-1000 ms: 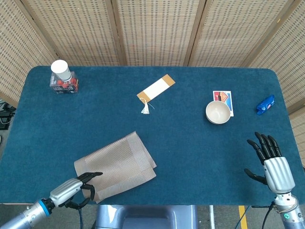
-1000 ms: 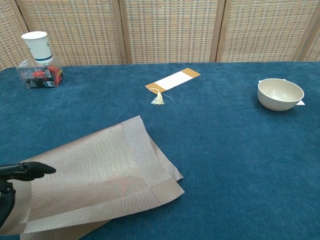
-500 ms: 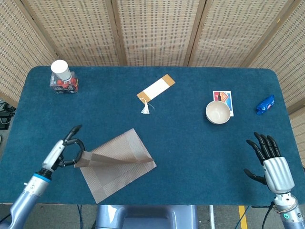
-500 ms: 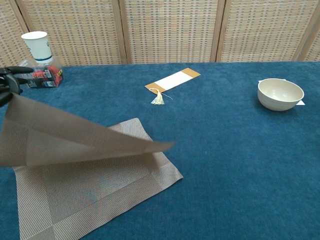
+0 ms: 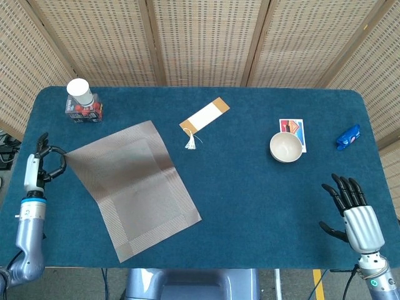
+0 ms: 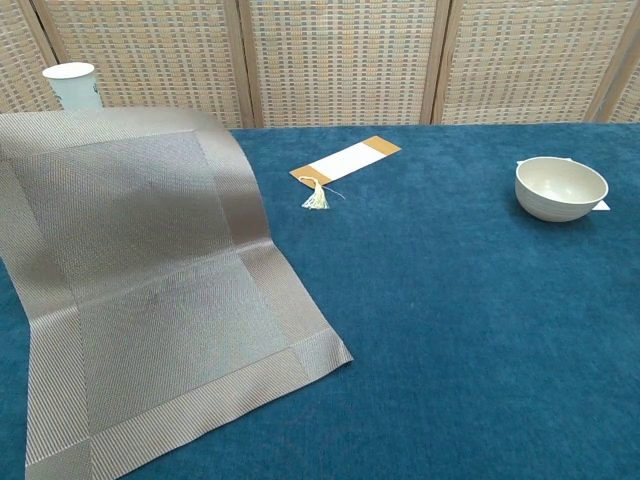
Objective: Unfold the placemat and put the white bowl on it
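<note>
The grey-brown woven placemat (image 5: 134, 184) (image 6: 150, 290) is spread out over the left of the blue table, its near half flat and its far half lifted off the cloth. My left hand (image 5: 42, 164) pinches the mat's far left corner at the table's left edge; the chest view does not show this hand. The white bowl (image 5: 286, 147) (image 6: 560, 187) stands upright and empty at the right, partly on a small printed card (image 5: 294, 132). My right hand (image 5: 354, 209) hovers open near the front right corner, well short of the bowl.
A paper cup (image 5: 80, 91) (image 6: 70, 84) sits on a clear box (image 5: 84, 110) at the back left, just beyond the raised mat. A white bookmark with a tassel (image 5: 204, 117) (image 6: 345, 162) lies mid-table. A blue wrapper (image 5: 348, 137) lies at the far right edge.
My left hand has swung the mat's top layer up and out to the left, opening the folded mat to full size. The right hand and the bowl have stayed put.
</note>
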Robot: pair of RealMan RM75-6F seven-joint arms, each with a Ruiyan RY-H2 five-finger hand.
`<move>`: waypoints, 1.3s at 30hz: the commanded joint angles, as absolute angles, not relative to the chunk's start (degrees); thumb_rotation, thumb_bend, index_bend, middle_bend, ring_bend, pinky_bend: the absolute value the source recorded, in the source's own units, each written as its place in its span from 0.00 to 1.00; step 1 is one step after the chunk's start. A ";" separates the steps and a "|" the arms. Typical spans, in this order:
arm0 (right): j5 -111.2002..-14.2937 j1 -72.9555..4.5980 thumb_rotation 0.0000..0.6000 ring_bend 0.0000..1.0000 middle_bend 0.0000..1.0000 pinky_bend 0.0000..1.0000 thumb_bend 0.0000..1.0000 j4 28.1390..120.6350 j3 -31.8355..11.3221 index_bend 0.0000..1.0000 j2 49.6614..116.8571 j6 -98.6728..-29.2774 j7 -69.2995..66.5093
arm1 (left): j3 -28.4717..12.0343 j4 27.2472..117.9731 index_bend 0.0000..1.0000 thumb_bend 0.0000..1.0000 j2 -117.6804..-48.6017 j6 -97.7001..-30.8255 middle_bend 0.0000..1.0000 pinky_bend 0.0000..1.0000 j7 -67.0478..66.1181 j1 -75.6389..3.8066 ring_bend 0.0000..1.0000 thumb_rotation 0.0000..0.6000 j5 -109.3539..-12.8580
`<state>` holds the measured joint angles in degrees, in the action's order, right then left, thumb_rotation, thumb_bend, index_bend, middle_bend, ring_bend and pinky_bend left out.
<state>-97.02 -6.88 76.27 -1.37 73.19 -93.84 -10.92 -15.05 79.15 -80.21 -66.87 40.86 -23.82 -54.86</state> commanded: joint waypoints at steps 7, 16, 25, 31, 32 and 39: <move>-96.47 -7.10 1.00 0.00 0.00 0.00 0.13 75.62 -1.35 0.18 73.74 -92.83 -10.40 | -19.39 64.53 0.28 0.56 -88.63 -65.34 0.00 0.00 29.62 -26.18 0.00 1.00 -48.05; -96.31 -7.31 1.00 0.00 0.00 0.00 0.13 75.11 -1.16 0.18 74.24 -92.03 -9.95 | -16.63 59.99 0.00 0.01 -89.13 -65.96 0.00 0.00 28.97 -25.67 0.00 1.00 -56.41; -96.92 -7.71 1.00 0.00 0.00 0.00 0.13 74.63 -0.87 0.18 74.41 -91.59 -9.34 | -12.57 62.72 0.00 0.00 -84.88 -69.89 0.00 0.00 27.96 -23.19 0.00 1.00 -66.17; -100.38 -11.20 1.00 0.00 0.00 0.00 0.13 73.97 -0.26 0.18 73.81 -88.22 -6.09 | -8.95 73.18 0.00 0.00 -77.69 -73.75 0.00 0.00 18.49 -21.08 0.00 1.00 -71.75; -101.35 -12.50 1.00 0.00 0.00 0.00 0.13 74.37 -0.07 0.18 73.43 -86.77 -5.63 | -8.48 76.37 0.00 0.00 -75.96 -74.80 0.00 0.00 15.60 -20.61 0.00 1.00 -72.47; -105.18 -21.34 1.00 0.00 0.00 0.00 0.14 78.37 -0.27 0.21 71.58 -76.60 -4.37 | -6.95 92.99 0.00 0.00 -68.63 -77.88 0.00 0.00 2.01 -18.13 0.00 1.00 -72.24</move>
